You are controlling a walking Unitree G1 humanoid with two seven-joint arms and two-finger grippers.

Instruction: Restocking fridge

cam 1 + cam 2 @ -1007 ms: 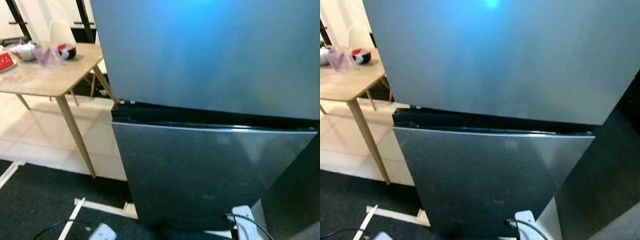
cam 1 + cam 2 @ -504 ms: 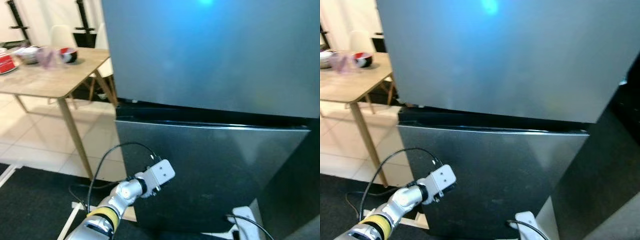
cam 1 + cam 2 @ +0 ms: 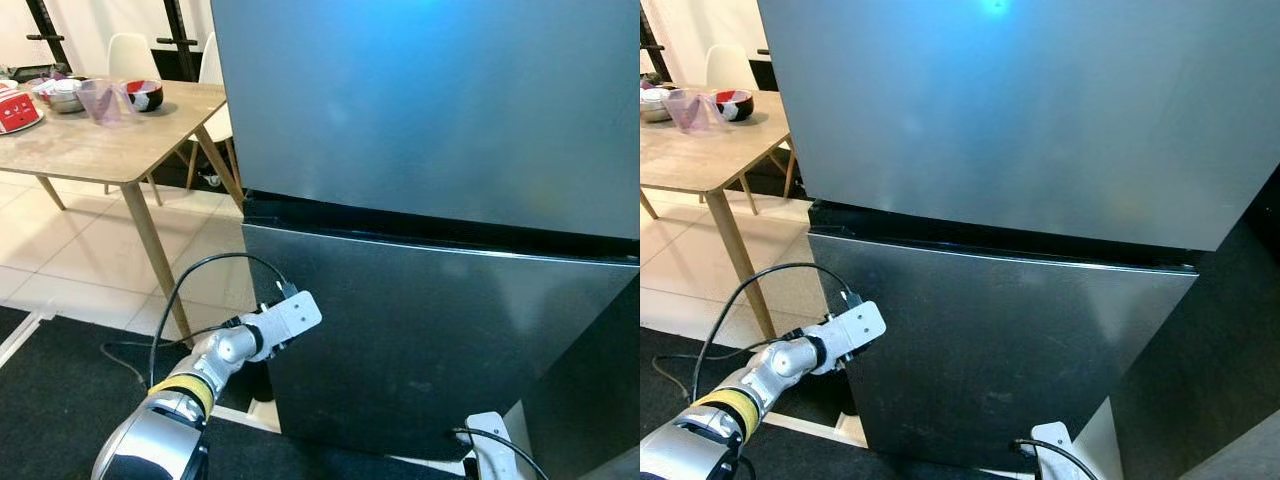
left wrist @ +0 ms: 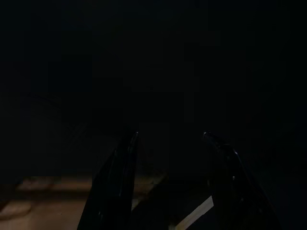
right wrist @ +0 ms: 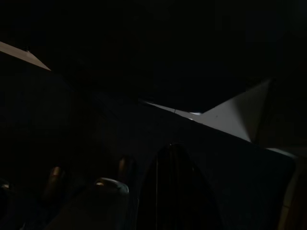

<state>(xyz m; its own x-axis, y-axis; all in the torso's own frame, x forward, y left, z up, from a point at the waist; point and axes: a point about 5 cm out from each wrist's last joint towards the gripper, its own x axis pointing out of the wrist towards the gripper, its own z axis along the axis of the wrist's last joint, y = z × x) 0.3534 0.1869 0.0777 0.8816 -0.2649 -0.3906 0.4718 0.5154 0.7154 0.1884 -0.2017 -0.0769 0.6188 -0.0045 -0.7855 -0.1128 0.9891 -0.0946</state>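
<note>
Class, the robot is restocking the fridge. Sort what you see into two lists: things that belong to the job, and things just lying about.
Belongs to the job:
- fridge, both doors shut
- lower door
- left gripper, fingers apart, raised at the lower door's left edge

Just lying about:
- wooden table
- red and white bowl
- clear cup
- white chair

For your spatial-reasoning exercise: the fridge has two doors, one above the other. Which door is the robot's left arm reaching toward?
The lower door, the darker panel below the black gap; the left arm is at its left edge, well below the paler upper door.
</note>
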